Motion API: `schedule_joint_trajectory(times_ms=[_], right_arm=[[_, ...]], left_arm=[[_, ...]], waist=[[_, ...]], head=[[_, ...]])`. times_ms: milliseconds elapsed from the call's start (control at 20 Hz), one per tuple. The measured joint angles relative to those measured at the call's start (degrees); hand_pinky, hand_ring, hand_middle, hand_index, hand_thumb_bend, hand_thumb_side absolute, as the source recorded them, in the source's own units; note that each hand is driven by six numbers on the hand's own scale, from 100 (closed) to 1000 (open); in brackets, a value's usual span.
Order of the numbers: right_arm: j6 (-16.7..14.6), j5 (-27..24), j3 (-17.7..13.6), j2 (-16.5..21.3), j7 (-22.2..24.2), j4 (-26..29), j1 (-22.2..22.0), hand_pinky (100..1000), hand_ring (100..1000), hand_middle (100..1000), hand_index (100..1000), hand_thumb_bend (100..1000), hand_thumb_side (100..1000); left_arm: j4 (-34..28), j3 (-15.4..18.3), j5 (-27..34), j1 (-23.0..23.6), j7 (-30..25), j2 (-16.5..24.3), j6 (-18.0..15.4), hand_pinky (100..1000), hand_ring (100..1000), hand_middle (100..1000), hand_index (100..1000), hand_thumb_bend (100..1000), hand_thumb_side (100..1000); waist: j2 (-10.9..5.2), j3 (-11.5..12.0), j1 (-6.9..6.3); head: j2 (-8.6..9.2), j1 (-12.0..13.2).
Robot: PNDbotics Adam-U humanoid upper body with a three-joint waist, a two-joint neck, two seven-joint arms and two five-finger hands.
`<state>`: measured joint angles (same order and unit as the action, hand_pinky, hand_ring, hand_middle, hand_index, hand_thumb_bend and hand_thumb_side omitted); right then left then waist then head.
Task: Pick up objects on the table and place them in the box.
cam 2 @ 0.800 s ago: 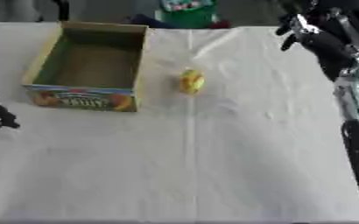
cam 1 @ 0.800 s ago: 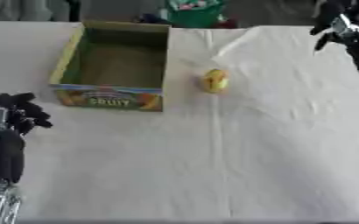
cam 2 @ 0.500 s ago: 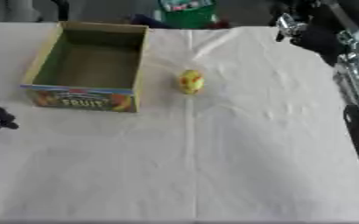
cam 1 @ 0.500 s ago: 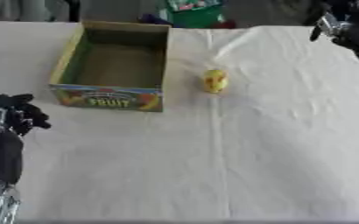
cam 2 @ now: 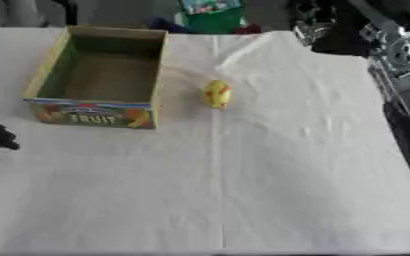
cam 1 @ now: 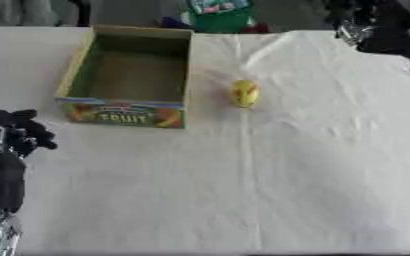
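We see one small yellow fruit (cam 1: 244, 93) left on the bench (cam 1: 313, 165) — it lies on the white cloth just beside the right wall of the box (cam 1: 125, 112), toward the far edge, round, with no clear long axis. The box is open and looks bare inside. Our right robot hand (cam 2: 312, 22) hangs over the far right corner, blurred and dark, so we cannot tell how its fingers stand. Our left robot hand (cam 1: 18, 131) sits at the left edge, fingers half open on nothing, with the box between it and the fruit. We judge the right one better placed — an unobstructed path runs leftward and nearer.
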<state>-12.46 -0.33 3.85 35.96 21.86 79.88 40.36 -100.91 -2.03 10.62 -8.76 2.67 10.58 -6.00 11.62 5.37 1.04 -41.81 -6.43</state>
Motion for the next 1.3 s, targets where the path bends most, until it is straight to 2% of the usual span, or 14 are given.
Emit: schedule_joint_trajectory(times_ms=[300,500,650,950,1100,1300], right_arm=[[-5.4,9.1,3.1,-4.0,5.5,-8.5,6.3,557,754,763,848,100,198],[-8.8,18.6,4.1,-7.9,6.7,-15.0,9.6,636,827,817,873,100,203],[-10.8,27.1,4.3,-10.9,6.2,-20.0,11.2,703,881,871,902,100,216],[-14.0,42.4,3.5,-14.8,2.9,-28.3,12.9,736,897,889,916,100,227],[-14.9,46.9,2.9,-15.6,0.6,-30.8,13.2,739,895,887,918,100,229],[-15.8,49.8,2.5,-15.6,-1.0,-32.3,13.4,742,890,882,920,100,232]], left_arm=[[0.0,-0.3,0.0,0.2,-0.2,0.0,0.0,473,512,476,676,100,795],[0.2,-0.7,0.2,0.2,-0.5,0.0,0.1,473,513,476,676,100,796],[0.3,-0.7,0.2,0.2,-0.6,0.0,0.0,473,513,476,676,100,796],[0.3,-1.0,0.2,0.1,-0.8,0.0,0.1,473,514,477,677,100,796],[0.3,-1.0,0.2,0.1,-0.9,0.0,0.2,474,514,477,677,100,797],[0.3,-1.0,0.2,0.1,-0.9,0.0,0.2,474,515,478,677,100,795]], waist=[[-0.03,0.3,-0.03],[-0.03,0.6,-0.13],[-0.02,1.0,-0.22],[0.08,1.8,-0.21],[0.12,2.0,-0.17],[0.14,2.0,0.09]], head=[[-0.02,-0.7],[-0.02,-1.1],[-0.01,-1.5],[0.09,-2.3],[0.1,-2.3],[0.11,-2.3]])
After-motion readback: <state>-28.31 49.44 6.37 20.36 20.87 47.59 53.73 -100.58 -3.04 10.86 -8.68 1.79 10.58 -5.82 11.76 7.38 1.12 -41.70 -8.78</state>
